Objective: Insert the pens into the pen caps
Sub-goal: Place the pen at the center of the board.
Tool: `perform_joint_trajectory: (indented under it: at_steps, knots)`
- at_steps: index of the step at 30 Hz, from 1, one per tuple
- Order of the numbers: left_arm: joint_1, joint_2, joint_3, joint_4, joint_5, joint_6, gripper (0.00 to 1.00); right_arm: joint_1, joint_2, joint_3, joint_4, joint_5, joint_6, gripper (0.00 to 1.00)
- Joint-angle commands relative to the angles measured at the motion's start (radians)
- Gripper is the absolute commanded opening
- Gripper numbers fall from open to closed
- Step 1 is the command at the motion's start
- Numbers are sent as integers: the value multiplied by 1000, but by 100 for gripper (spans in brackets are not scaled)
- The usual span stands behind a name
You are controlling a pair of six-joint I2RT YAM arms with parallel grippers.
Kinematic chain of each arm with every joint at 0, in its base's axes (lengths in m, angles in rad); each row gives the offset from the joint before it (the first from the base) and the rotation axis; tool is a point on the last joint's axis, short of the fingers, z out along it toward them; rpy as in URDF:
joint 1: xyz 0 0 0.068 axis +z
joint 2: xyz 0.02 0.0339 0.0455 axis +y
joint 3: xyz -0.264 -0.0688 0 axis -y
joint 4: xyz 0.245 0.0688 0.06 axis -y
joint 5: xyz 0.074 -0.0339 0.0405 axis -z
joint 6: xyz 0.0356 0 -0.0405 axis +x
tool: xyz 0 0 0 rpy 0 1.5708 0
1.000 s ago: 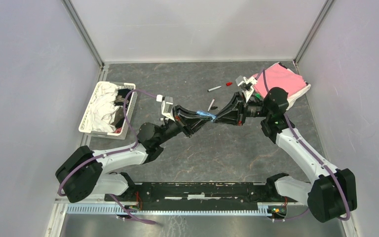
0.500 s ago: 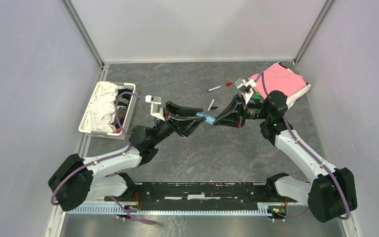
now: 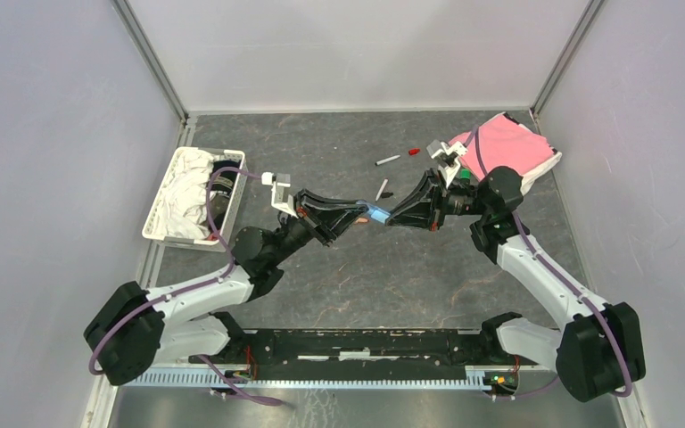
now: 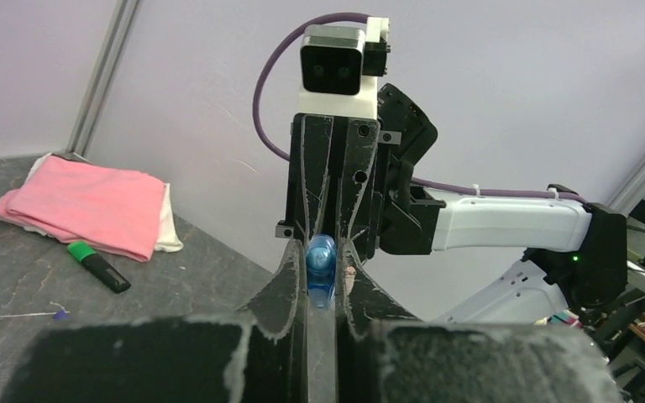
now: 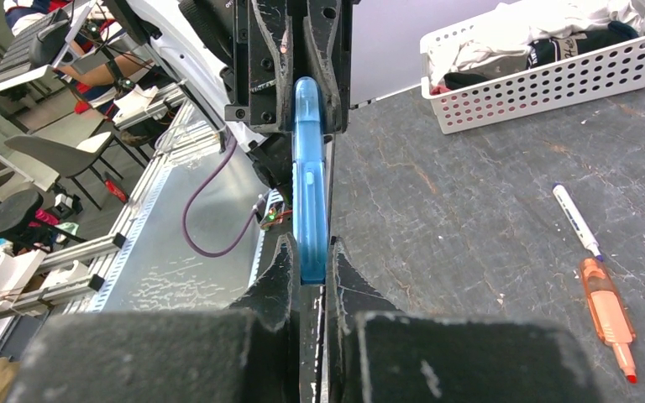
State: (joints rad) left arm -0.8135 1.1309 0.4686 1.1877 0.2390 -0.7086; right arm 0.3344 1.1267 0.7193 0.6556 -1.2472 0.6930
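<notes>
A blue marker (image 3: 376, 214) hangs level above the middle of the table, gripped at both ends. My left gripper (image 3: 359, 212) is shut on its rounded end (image 4: 321, 262). From the other side my right gripper (image 3: 392, 217) is shut on the flat end (image 5: 309, 252). The two grippers face each other tip to tip. I cannot tell where its cap meets the barrel. A thin white pen (image 3: 381, 189) lies on the table behind them, and another pen (image 3: 388, 160) lies beside a red cap (image 3: 414, 152). An orange marker (image 5: 609, 306) lies near a white pen (image 5: 577, 220).
A folded pink cloth (image 3: 506, 147) lies at the back right, with a black-and-green marker (image 4: 98, 266) on the table beside it. A white perforated basket (image 3: 162, 214) with clothes in it stands at the left edge. Grey walls close in the table on three sides.
My left gripper opened, drew back a little to the left, then shut again on the blue marker's end. The right gripper stayed shut on the marker and hardly moved.
</notes>
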Motion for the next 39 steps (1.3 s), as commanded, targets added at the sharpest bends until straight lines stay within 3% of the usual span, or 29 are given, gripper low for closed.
perform_joint_trajectory:
  at_steps: [1,7,18,22,24,28,32,39]
  knots:
    - [4,22,12,46,21,-10,2,3,-10,-7,72,13,33,0]
    - [-22,113,-14,221,39,-51,2,-3,5,-29,191,48,133,0]
    - [-160,203,22,97,47,52,2,-53,41,-72,573,93,416,0]
    - [-170,250,17,108,58,20,2,-56,43,-80,572,85,399,0]
    - [-163,258,8,133,28,-1,2,-56,26,-90,491,70,317,0]
    - [-105,219,17,86,-58,-44,16,-56,-16,-112,208,35,45,0]
    - [-29,148,27,37,-100,-58,38,-63,-40,-109,-59,20,-185,0]
    - [42,-62,26,-258,-188,72,72,-160,-38,-139,-152,16,-312,0]
